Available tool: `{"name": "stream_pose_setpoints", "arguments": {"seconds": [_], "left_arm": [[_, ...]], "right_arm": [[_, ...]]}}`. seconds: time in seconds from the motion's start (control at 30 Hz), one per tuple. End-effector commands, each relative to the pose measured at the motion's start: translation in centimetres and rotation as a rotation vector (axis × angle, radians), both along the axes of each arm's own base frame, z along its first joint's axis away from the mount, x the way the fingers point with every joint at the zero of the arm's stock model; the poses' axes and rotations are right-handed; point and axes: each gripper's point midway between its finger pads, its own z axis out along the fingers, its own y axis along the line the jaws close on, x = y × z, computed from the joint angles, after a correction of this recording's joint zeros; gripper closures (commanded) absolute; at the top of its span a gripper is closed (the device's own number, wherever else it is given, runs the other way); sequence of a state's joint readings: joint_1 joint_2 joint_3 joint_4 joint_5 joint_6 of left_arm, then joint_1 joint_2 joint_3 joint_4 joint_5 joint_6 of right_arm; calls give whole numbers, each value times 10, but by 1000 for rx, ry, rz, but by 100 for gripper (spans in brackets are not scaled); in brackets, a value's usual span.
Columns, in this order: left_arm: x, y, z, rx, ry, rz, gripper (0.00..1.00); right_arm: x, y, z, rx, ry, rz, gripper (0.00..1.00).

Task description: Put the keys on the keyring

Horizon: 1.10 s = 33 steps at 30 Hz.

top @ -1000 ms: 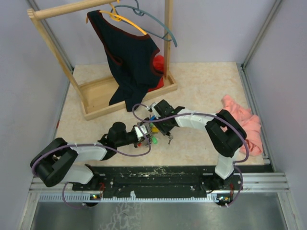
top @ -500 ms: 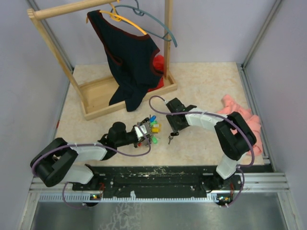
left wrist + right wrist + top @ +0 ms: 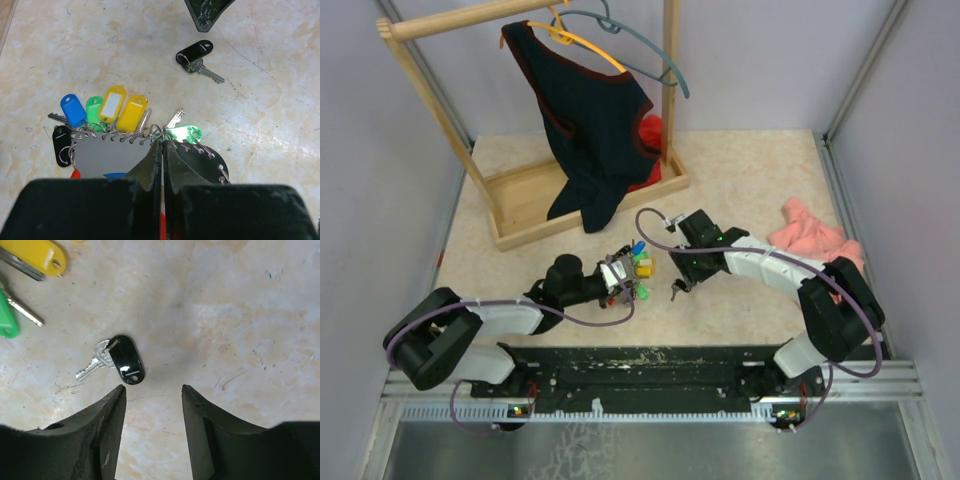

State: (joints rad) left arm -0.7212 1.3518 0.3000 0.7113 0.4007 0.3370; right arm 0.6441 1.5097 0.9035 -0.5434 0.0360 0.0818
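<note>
My left gripper [image 3: 162, 142] is shut on the keyring [image 3: 166, 231], whose red part shows between the jaws. Several keys hang from it in a fan: blue [image 3: 73, 110], green [image 3: 94, 109], two yellow [image 3: 113, 103], pale green [image 3: 184, 133] and black [image 3: 62, 137]. In the top view this bunch [image 3: 639, 268] lies just ahead of the left gripper [image 3: 618, 276]. One loose key with a black head [image 3: 126, 360] lies flat on the table [image 3: 750, 180]. My right gripper [image 3: 152, 390] hovers open just beside it, with nothing between its fingers.
A wooden clothes rack [image 3: 525, 205] stands at the back left with a dark garment [image 3: 595, 130] and hangers [image 3: 620, 40]. A pink cloth [image 3: 820, 245] lies at the right. Walls close the table in on three sides.
My right arm has pulled back from the key bunch, swung right and risen a little beside the loose black key; its jaws have narrowed a little. The left arm has held still.
</note>
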Motion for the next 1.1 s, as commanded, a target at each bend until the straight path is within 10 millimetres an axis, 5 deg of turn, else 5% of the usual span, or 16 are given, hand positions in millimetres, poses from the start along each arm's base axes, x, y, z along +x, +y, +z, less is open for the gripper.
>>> {"name": "stream_pose_setpoints", "arguments": {"seconds": [0.0, 0.77, 1.07], "left_arm": [[3, -2, 13, -38, -33, -4, 99], [1, -2, 16, -46, -40, -12, 99], [2, -3, 16, -44, -41, -12, 99]], "right_arm": [[20, 22, 22, 55, -126, 204, 52], [18, 56, 9, 37, -234, 994, 58], [21, 64, 4, 52, -248, 1117, 58]]}}
